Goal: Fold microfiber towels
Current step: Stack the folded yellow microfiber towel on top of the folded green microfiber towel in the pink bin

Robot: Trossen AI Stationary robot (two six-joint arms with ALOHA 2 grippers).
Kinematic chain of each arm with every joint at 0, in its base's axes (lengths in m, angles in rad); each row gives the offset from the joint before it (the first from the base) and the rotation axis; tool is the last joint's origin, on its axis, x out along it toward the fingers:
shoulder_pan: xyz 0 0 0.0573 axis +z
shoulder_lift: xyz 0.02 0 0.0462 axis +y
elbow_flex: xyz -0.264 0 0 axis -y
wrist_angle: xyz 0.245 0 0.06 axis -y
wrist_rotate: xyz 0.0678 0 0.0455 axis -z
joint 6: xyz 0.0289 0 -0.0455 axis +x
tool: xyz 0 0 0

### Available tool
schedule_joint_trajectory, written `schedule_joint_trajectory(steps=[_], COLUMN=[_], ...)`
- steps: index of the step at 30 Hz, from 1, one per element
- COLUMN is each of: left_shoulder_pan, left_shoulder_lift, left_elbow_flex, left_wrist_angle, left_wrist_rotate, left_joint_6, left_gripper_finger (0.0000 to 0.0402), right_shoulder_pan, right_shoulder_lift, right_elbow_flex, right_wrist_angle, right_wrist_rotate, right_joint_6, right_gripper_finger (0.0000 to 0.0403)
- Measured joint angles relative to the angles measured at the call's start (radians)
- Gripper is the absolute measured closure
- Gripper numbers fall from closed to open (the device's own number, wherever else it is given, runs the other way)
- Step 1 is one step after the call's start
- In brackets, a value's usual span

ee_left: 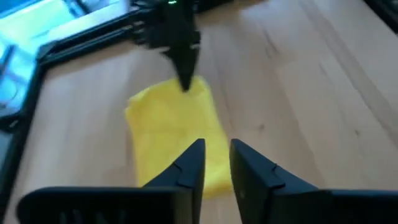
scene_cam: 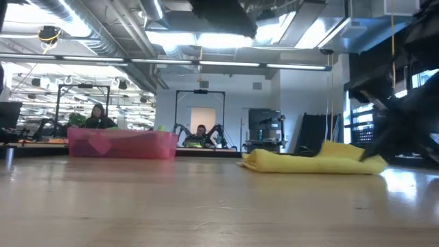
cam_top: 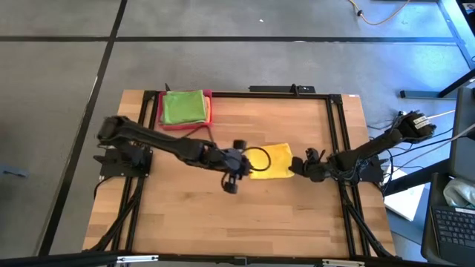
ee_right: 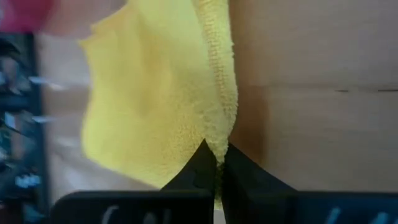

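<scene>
Mid-table, 1 yellow towel (cam_top: 273, 162), maybe 2 trayed.

Wooden counter (cam_top: 245, 215) had a black frame (cam_top: 338, 133) along its edges. Pink-red tray (cam_top: 208, 111) sat at the far corner, well beyond the left hand (cam_top: 239, 172) and further still from the right hand (cam_top: 300, 165). Grey floor (cam_top: 59, 89) lay all round. Across the room two people (scene_cam: 96, 115) sat at desks near another arm rig (scene_cam: 200, 134). A keyboard (cam_top: 449, 230) lay off the counter, outboard of the right hand.
</scene>
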Motion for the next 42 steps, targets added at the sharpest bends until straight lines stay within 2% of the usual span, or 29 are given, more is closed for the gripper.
schedule_joint_trajectory(steps=[4,8,11,17,22,31,35,42], left_shoulder_pan=[0.018,0.036,0.047,0.068,0.061,0.039,0.036,0.057], left_shoulder_lift=[0.103,0.151,0.195,0.305,0.35,0.347,0.347,0.347], left_elbow_flex=[0.0,-0.001,0.0,0.0,-0.002,-0.001,-0.001,-0.001], left_wrist_angle=[0.028,0.027,0.022,0.026,0.045,0.331,0.346,0.347], left_wrist_rotate=[0.03,0.037,0.038,0.163,0.082,0.003,-0.041,-0.08], left_joint_6=[0.055,0.068,0.151,0.203,0.2,0.253,0.251,0.198], left_gripper_finger=[0.0305,0.0278,0.0265,0.0251,0.0249,0.0249,0.0249,0.0249], right_shoulder_pan=[-0.027,-0.044,-0.045,-0.045,-0.045,-0.044,-0.045,-0.076], right_shoulder_lift=[0.0,-0.002,-0.002,-0.003,-0.003,-0.005,-0.005,-0.005], right_elbow_flex=[0.018,0.021,0.021,0.023,0.023,0.028,0.053,0.108], right_wrist_angle=[0.056,0.175,0.191,0.182,0.206,0.274,0.272,0.244], right_wrist_rotate=[0.021,0.04,0.028,-0.007,-0.008,0.055,0.098,0.102], right_joint_6=[0.076,0.08,0.08,0.095,0.115,0.19,0.215,0.213], right_gripper_finger=[0.0396,0.0396,0.0396,0.0396,0.0396,0.0394,0.0394,0.0393])
